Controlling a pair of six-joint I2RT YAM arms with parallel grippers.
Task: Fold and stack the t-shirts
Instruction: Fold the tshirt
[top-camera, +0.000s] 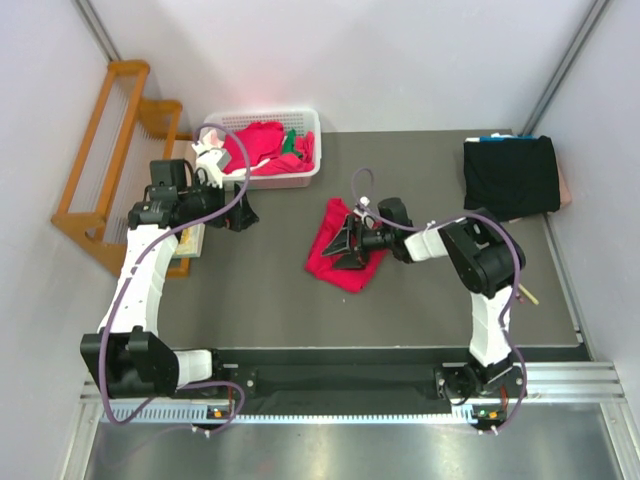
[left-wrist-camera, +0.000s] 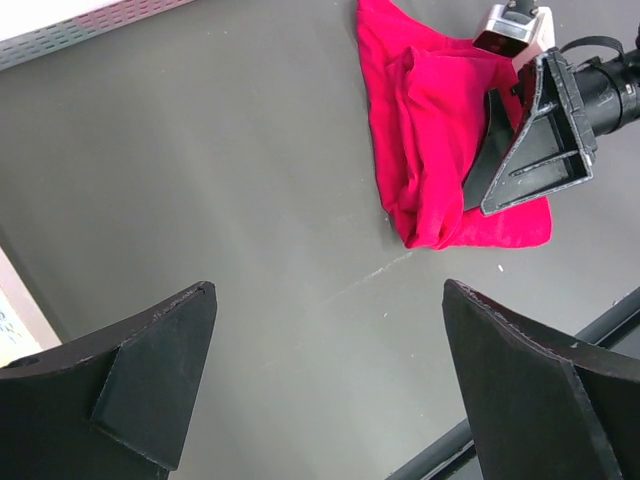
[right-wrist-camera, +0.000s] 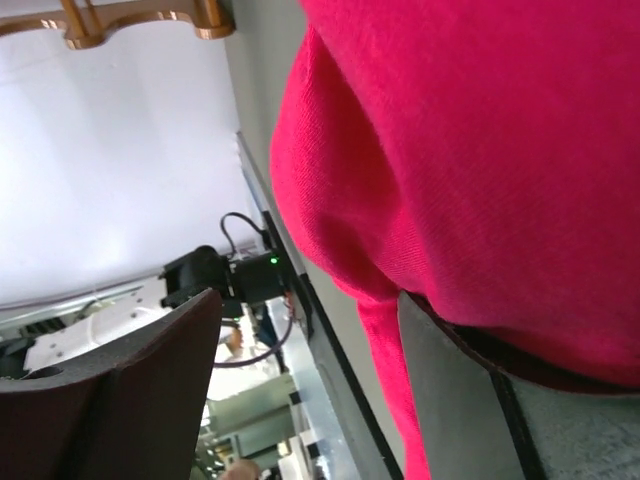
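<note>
A crumpled crimson t-shirt (top-camera: 340, 262) lies on the dark table's middle; it also shows in the left wrist view (left-wrist-camera: 425, 130) and fills the right wrist view (right-wrist-camera: 480, 140). My right gripper (top-camera: 347, 246) is open, low at the shirt, jaws wide apart (right-wrist-camera: 300, 385). The cloth drapes over one finger (right-wrist-camera: 470, 400); the other finger is clear of it. My left gripper (top-camera: 241, 215) is open and empty (left-wrist-camera: 330, 385) over bare table, left of the shirt. A folded black t-shirt (top-camera: 511, 175) lies at the back right. More red t-shirts (top-camera: 255, 145) with green and white bits fill the basket.
The white plastic basket (top-camera: 305, 122) stands at the back, left of centre, just behind my left gripper. A wooden rack (top-camera: 105, 150) stands off the table's left side. A flat card or booklet (top-camera: 190, 240) lies at the left edge under my left arm.
</note>
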